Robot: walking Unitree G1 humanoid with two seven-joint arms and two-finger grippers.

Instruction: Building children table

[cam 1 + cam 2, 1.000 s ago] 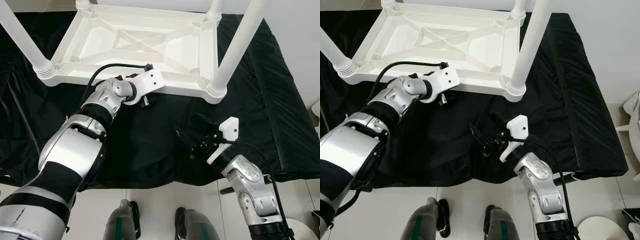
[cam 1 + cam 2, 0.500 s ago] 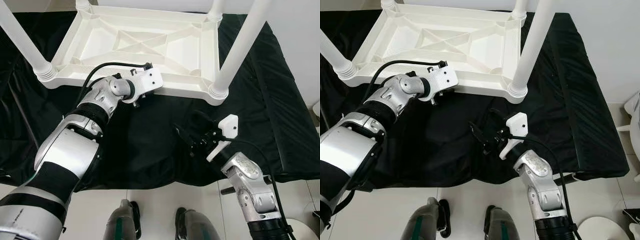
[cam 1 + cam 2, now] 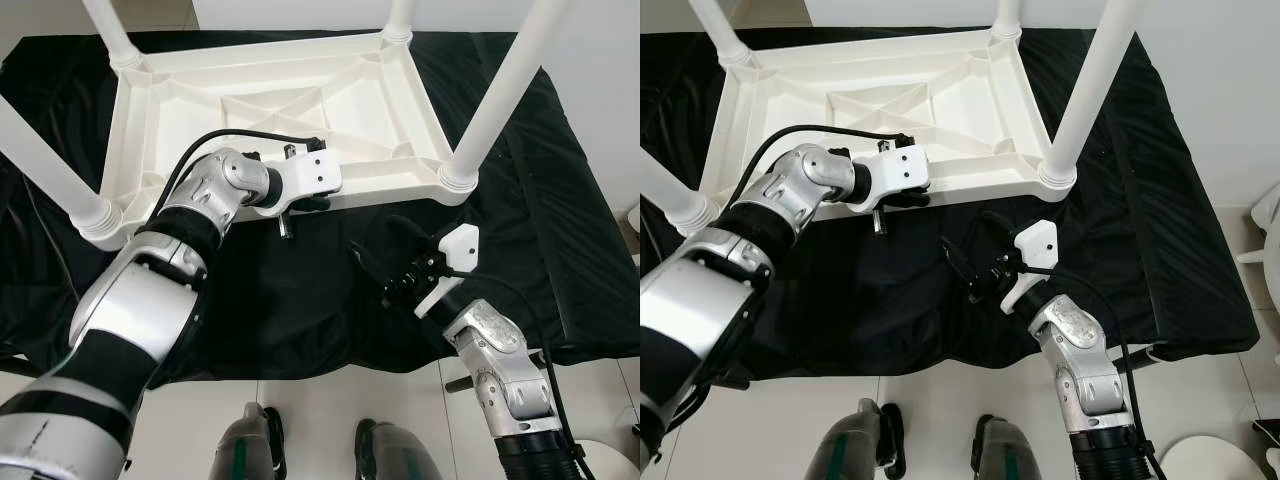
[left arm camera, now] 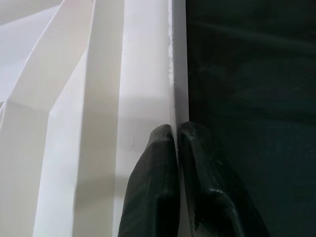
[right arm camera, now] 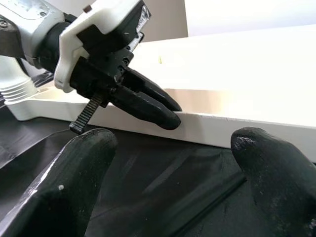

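A white plastic children's table [image 3: 280, 110] lies upside down on a worktop covered with a black cloth [image 3: 300, 290]. Its ribbed underside faces up, and its round white legs [image 3: 505, 90] stand upward at the corners.

The left gripper [image 4: 175, 140] is at the near rim of the table. Its two black fingers [image 4: 153, 182] are pressed almost together, with the thin white edge of the rim pinched between them; one finger lies on the inner side of the rim and the other on the outer side, next to the cloth. In the right wrist view the same gripper [image 5: 148, 106] touches the long white edge from above.

The right gripper [image 3: 385, 265] hovers low over the black cloth, near the front of the table and close to the corner with the nearest right leg. Its jaws are wide open, the two fingers [image 5: 74, 182] well apart, and there is nothing between them. It does not touch the table.
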